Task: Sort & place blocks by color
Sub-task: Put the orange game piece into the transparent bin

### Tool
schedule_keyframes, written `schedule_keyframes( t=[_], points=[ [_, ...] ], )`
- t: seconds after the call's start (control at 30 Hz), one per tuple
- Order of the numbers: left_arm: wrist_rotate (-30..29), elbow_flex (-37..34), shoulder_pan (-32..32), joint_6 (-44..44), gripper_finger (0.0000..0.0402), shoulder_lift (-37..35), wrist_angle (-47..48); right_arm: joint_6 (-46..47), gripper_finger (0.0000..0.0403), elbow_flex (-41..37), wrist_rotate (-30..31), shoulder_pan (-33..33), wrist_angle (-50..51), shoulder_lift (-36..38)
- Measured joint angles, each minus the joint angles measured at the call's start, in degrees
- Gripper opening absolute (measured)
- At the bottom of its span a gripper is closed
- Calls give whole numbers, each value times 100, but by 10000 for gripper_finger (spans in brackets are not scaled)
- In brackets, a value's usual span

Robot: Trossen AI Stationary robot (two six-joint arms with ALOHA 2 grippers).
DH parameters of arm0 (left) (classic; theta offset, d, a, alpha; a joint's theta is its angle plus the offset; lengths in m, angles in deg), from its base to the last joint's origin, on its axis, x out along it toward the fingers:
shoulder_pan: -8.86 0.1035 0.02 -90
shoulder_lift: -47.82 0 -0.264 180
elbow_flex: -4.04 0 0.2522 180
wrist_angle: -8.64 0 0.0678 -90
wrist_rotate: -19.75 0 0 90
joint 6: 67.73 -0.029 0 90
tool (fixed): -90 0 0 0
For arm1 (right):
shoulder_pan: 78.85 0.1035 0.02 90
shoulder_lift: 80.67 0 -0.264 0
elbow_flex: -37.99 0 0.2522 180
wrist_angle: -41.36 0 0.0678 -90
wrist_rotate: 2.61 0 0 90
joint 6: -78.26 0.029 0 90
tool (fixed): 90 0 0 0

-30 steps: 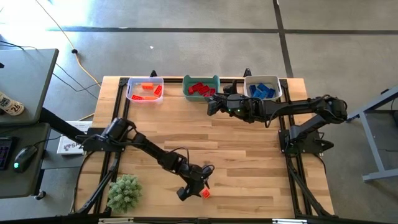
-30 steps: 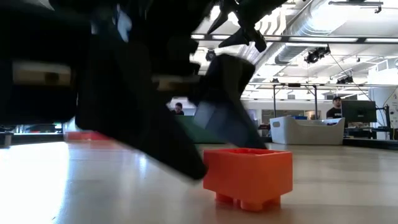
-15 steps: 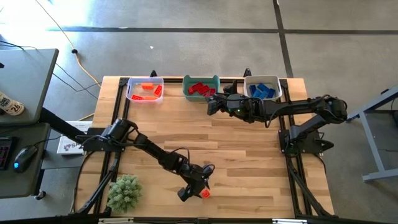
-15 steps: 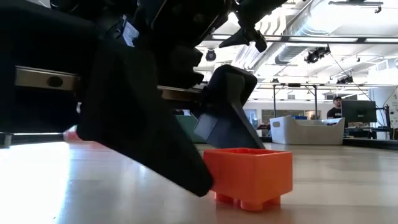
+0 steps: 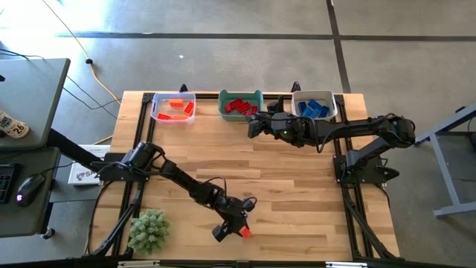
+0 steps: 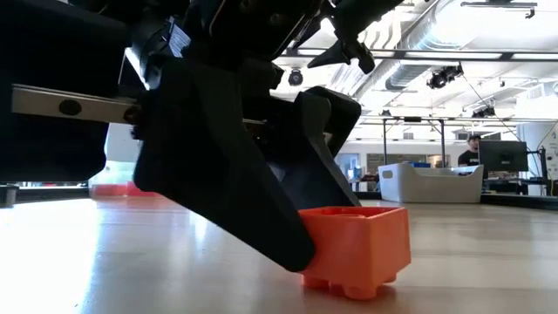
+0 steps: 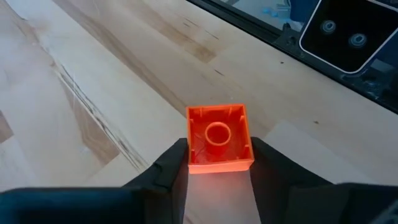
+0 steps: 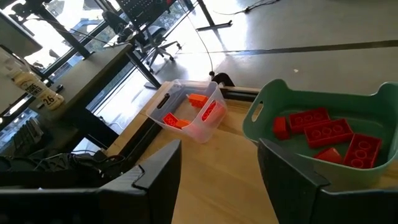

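Observation:
One orange block (image 7: 219, 138) sits near the table's near edge (image 5: 245, 232), hollow side up and studs down on the wood (image 6: 357, 249). My left gripper (image 7: 219, 163) is low over it (image 5: 239, 227), shut on it. My right gripper (image 5: 253, 128) hovers open over the far part of the table, in front of the green bin (image 5: 240, 112) of red blocks (image 8: 323, 134). More orange blocks (image 5: 175, 109) lie in the clear bin (image 5: 173, 116), and blue blocks (image 5: 314, 107) in the white bin (image 5: 332, 104). My left gripper pinches the orange block between its two fingers (image 7: 171, 163), one on each of two opposite side walls (image 7: 190, 149). The fingers slant down from above (image 6: 253, 209). The block stands on the table on its studs, slightly tilted, hollow side up.
A fuzzy green plant (image 5: 149, 229) stands at the near left corner. The three bins line the far edge. Bare wood (image 5: 297, 186) lies between the arms. The right arm's base (image 5: 364, 167) stands at the right side. Desks and a mouse are left of the table.
My left gripper has shifted a little toward the orange block and its fingers have come together on it. In the low view the near finger now overlaps the block's side, and the block has tipped slightly. The right arm has kept still.

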Motion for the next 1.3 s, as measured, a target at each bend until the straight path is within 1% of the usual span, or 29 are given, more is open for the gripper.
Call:
schedule_keyframes(
  t=[0.17,0.37,0.53,0.7,0.87,0.97,1.2,1.23,1.3],
  points=[
    [0,0,15,8,110,-1,4,3,199,0,-90,-2,1,0],
    [-16,-7,250,-10,110,-210,410,22,199,0,-424,-2,1,0],
    [-15,-2,620,-166,110,-494,845,152,199,-2,-409,-15,20,0],
    [0,0,1058,-436,110,-890,1217,150,199,-2,-139,-111,17,0],
    [-17,-4,1540,-796,110,-1250,1524,153,199,-2,-115,-367,18,0],
    [-20,-2,1860,-807,110,-1450,1521,295,199,-2,-151,-552,20,0],
    [-37,-2,2633,-807,110,-1819,1545,309,199,-2,-182,-1126,7,0],
    [-37,-2,2736,-809,110,-1860,1537,357,199,-2,-218,-1227,-3,0],
    [-39,-2,2955,-809,110,-1953,1557,408,199,-2,-490,-1464,4,19]
  ],
)
